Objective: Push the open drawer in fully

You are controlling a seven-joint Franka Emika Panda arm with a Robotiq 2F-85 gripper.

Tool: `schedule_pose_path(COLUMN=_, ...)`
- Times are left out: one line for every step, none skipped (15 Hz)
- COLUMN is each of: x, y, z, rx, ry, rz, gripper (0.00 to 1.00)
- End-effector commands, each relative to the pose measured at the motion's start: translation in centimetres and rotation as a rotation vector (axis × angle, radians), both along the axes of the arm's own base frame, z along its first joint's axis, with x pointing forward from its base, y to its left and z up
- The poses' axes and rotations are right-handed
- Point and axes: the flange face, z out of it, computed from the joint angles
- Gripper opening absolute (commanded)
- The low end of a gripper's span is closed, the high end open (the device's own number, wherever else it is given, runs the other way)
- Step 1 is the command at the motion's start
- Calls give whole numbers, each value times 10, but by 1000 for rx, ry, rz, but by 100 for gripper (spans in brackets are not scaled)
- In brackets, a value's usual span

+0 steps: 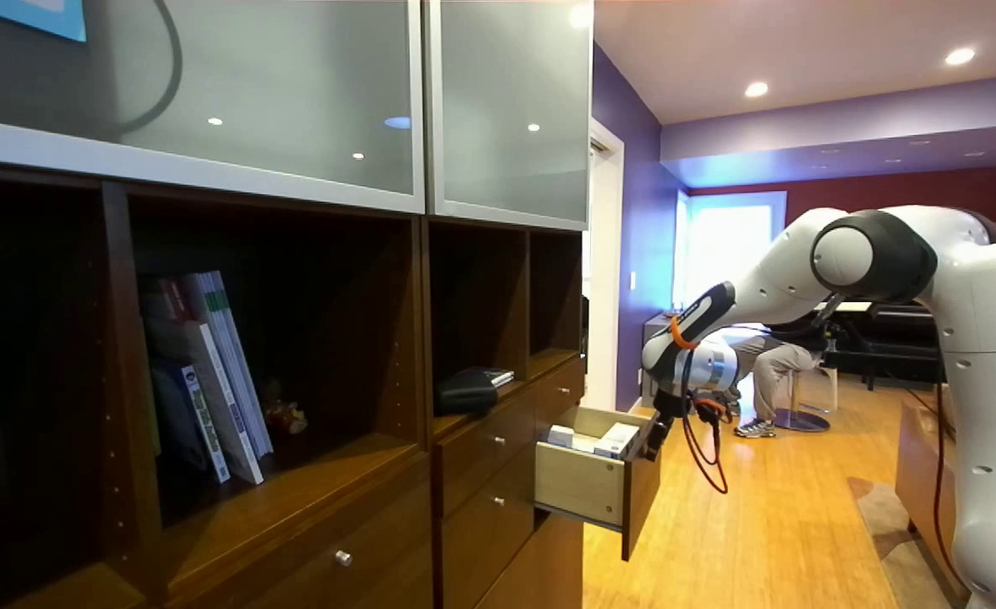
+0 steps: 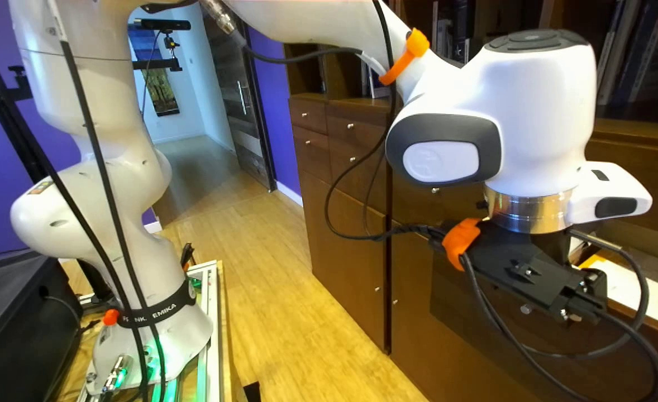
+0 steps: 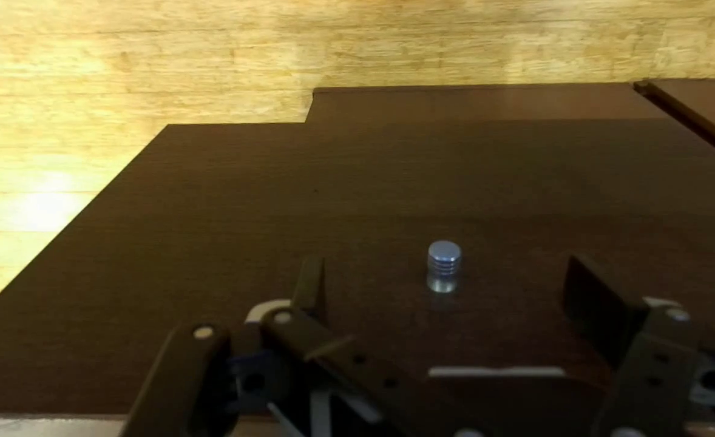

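Out from the cabinet (image 1: 392, 364), drawer (image 1: 581, 484) horizontal

leaning books (image 1: 226, 397), grey glass doors (image 1: 506, 101), purple wall (image 1: 646, 211), wooden floor (image 1: 752, 524) (shiny in patches)

Purple wall (image 1: 637, 220), wood floor (image 1: 709, 545), bright window (image 1: 728, 237).

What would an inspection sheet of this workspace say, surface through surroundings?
Surface: glossy yellow wooden floor.
Job's things: dark-brown-fronted, tan-sided wooden drawer, pulled out of its dark brown wooden cabinet.
Clutter: white box-shaped items inside the drawer; leaning books on a brown wooden shelf.
Gripper: black two-finger gripper, open; in the wrist view the drawer's silvery cylindrical knob shows between its fingers; contact unclear.
Cables: black cables hang in loops beside the gripper.
Surroundings: purple wall; person in light trousers, partly hidden.
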Motion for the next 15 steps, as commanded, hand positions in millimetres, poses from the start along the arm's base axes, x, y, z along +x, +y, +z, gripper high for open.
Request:
schedule_pose_path(x=15, y=-3, z=-5, rx=29, ry=-49, rz=10, gripper=100)
schedule_pose_path(x=18, y=-2, z=-5, rx=38, ry=-61, rz=12, gripper=100)
schedule_pose_path(x=21, y=0, z=-5, rx=45, ry=-75, rz=18, gripper=100)
schedule_pose_path(x=25, y=3, z=-5, rx=57, ry=-87, rz=25, gripper=100)
schedule_pose_path(x=29, y=5, z=-6, rx=62, ry=-102, rz=32, gripper=100)
schedule_pose_path(x=33, y=8, z=-6, rx=73, ry=-116, rz=38, gripper=100)
schedule_pose_path(x=38, y=11, z=-6, rx=80, ry=-137, rz=52, gripper=100)
schedule_pose_path(x=43, y=13, z=-6, rx=86, ry=-153, rz=63, gripper=100)
schedule_pose_path(x=48, y=15, z=-7, rx=82, ry=-171, rz=74, gripper=100)
schedule_pose_path(x=56, y=17, z=-8, rx=75, ry=-192, rz=100, gripper=100)
schedule_pose_path(x=61, y=17, z=-9, rx=57, ry=-209, rz=119, gripper=100)
schedule_pose_path(x=47, y=20, z=-6, rx=73, ry=-159, rz=87, gripper=100)
schedule_pose_path(x=53, y=22, z=-7, rx=67, ry=-173, rz=101, gripper=100)
schedule_pose_path(x=56, y=23, z=-8, rx=62, ry=-178, rz=110, gripper=100)
schedule_pose_path(x=58, y=23, z=-9, rx=60, ry=-180, rz=113, gripper=100)
